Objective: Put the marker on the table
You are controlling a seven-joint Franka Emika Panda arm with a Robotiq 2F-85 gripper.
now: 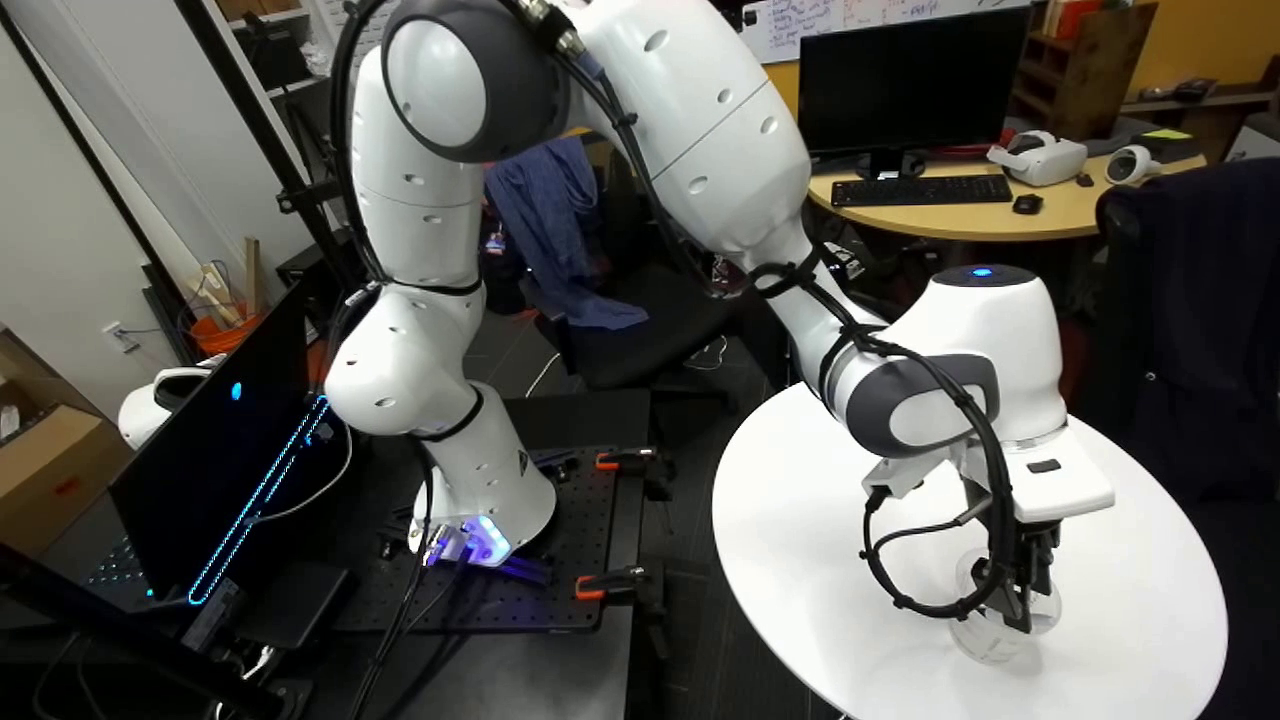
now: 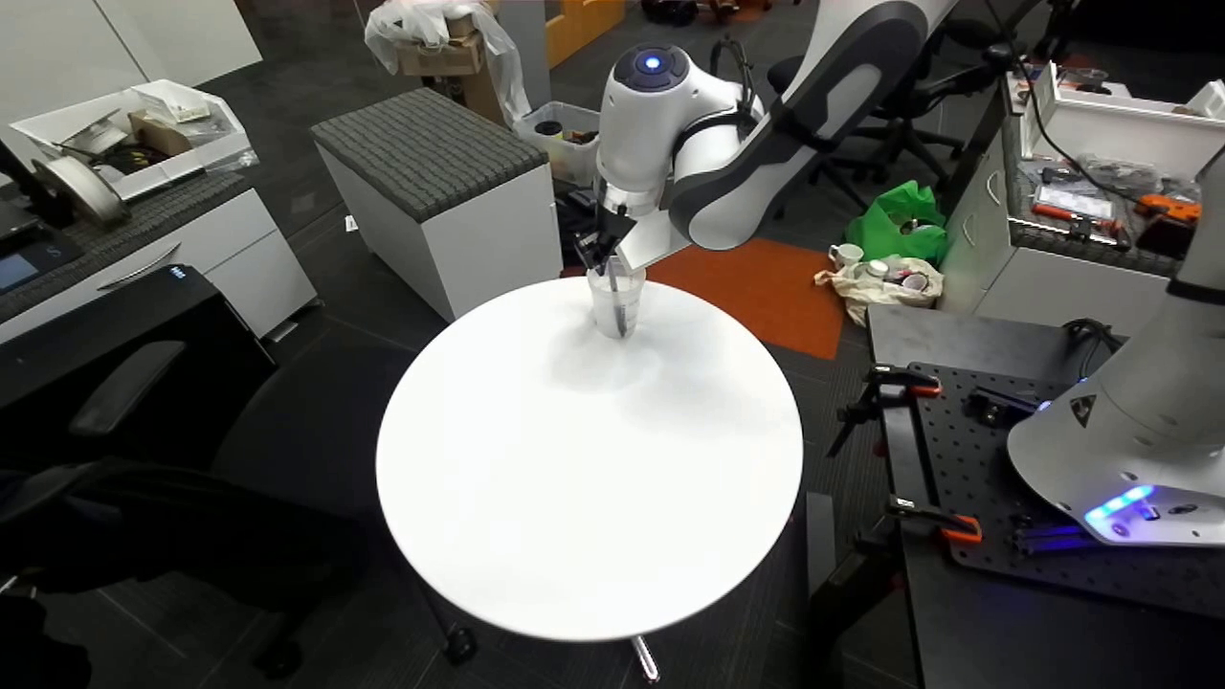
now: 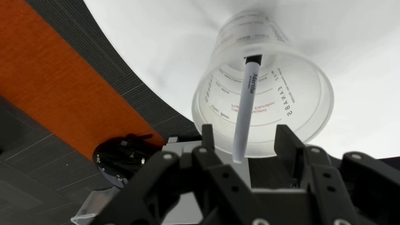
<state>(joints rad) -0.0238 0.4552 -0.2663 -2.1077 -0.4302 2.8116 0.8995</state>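
Note:
The marker [image 3: 247,103] is a thin grey stick with a black end. It stands tilted inside a clear cup [image 3: 322,103], black end down, its pale end sticking out past the rim. It also shows dark through the cup in an exterior view [image 2: 618,304]. The cup stands upright on the round white table [image 2: 584,478], near its edge. My gripper [image 3: 245,131] is open at the cup's mouth. The marker's upper end lies between the two fingers, with a gap on both sides. In an exterior view the gripper [image 1: 1022,590] hides part of the cup and the marker cannot be made out.
The table's edge [image 3: 115,51] runs close by the cup, with an orange mat [image 2: 766,292] on the floor beyond. A grey-topped cabinet [image 2: 431,153] stands near the table. A dark chair [image 1: 1190,330] stands beside the table. Cables [image 1: 985,440] hang from the wrist.

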